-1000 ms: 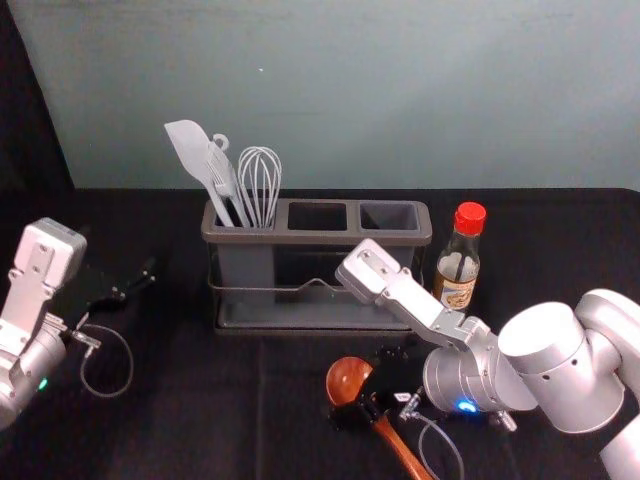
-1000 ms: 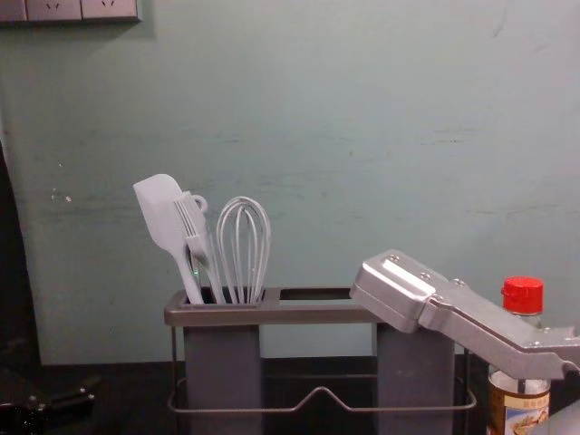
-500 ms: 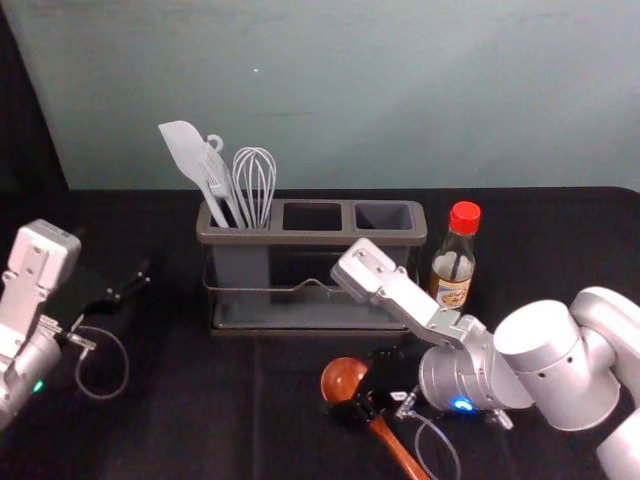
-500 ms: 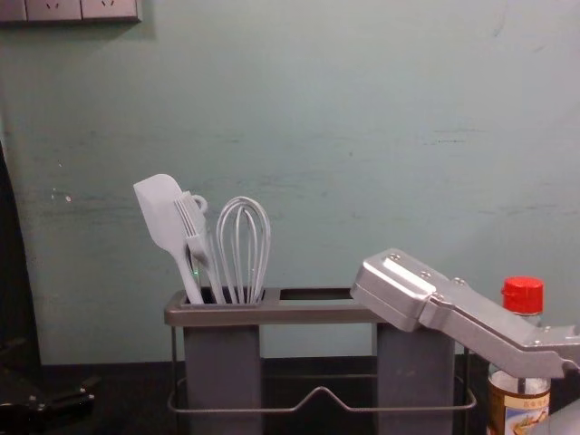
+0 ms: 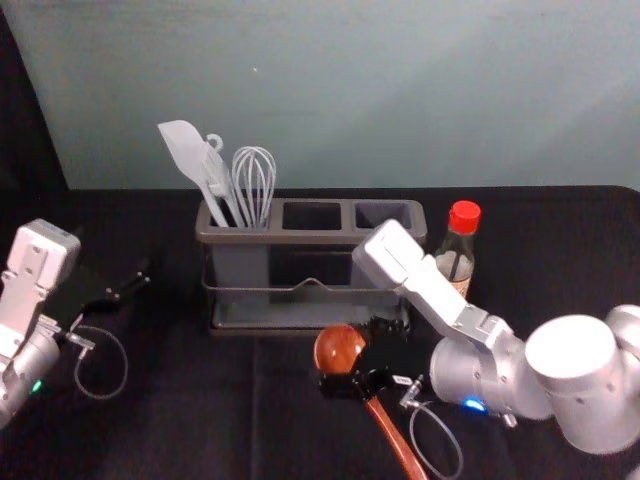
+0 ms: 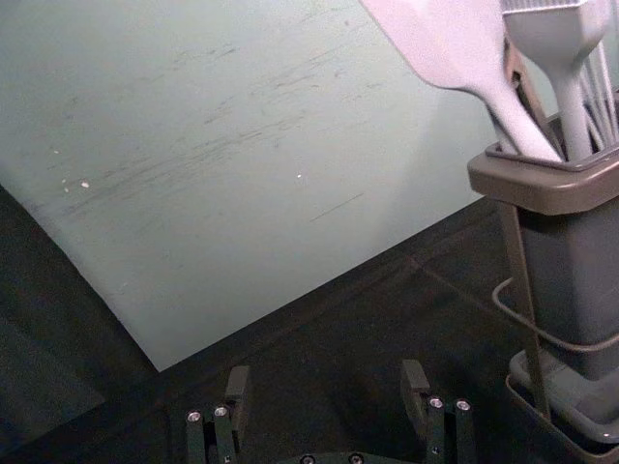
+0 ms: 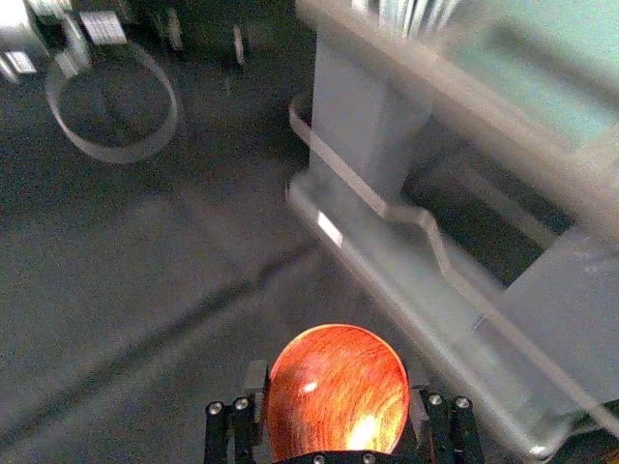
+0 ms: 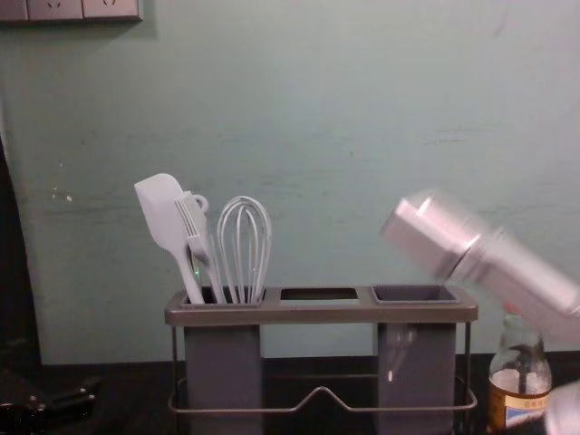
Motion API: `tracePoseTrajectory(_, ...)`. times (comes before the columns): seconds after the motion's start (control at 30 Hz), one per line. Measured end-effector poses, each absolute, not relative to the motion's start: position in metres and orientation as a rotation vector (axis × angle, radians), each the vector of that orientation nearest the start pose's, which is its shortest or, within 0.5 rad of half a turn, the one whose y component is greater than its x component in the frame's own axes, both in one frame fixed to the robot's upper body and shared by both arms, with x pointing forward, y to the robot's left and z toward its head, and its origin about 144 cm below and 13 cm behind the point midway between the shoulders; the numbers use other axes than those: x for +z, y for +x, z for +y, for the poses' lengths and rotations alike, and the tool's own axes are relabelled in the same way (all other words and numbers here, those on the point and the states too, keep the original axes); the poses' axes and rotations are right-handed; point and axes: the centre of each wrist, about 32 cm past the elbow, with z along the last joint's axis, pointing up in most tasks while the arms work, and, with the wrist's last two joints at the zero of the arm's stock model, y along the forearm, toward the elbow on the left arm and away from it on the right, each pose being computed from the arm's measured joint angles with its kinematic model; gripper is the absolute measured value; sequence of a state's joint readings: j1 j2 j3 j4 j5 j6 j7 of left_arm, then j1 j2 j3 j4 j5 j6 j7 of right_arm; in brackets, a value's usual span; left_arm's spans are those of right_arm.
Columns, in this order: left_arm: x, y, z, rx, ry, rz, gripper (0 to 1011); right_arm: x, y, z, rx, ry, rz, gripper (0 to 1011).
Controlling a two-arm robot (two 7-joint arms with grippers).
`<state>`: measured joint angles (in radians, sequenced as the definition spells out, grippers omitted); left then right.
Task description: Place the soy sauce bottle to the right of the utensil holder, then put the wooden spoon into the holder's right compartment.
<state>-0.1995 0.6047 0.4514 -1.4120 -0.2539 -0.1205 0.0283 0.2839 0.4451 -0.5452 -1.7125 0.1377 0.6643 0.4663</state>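
Near the holder (image 5: 310, 238), the right gripper's (image 5: 358, 376) jaws are pinching the spoon (image 5: 338, 348); at left, the left gripper (image 6: 327, 385) is idling, jaws spread. With the bottle (image 5: 461, 243) standing right, placement is probably needing a lift above the right compartment (image 5: 383, 214).

Holder (image 5: 305, 238) stands behind the spoon (image 5: 338, 349), left of the bottle (image 5: 461, 243).

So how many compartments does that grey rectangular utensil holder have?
3, side by side in the utensil holder: the left compartment, with a white spatula and whisk; the middle compartment; the right compartment, nearest the red-capped glass soy sauce bottle.
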Motion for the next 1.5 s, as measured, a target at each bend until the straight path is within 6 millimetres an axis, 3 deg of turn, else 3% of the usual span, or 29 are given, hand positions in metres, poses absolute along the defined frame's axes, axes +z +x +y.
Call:
tracePoseTrajectory(0.27, 1.140, 0.489, 0.310, 1.248, 0.304, -0.285, 1011, 1.233, 0.455, -0.208, -0.696, -0.414, -0.101, 848)
tracePoseTrajectory(0.83, 1.140, 0.489, 0.310, 1.248, 0.304, -0.285, 1011, 1.230, 0.429, -0.236, -0.715, -0.117, -0.334, 847)
tracePoseTrajectory(1.2, 1.140, 0.489, 0.310, 1.248, 0.304, -0.285, 1011, 1.244, 0.432, -0.242, -0.739, 0.011, -0.402, 848)
tracePoseTrajectory(1.5, 1.140, 0.489, 0.310, 1.248, 0.304, -0.285, 1011, 1.264, 0.452, -0.242, -0.756, 0.050, -0.457, 847)
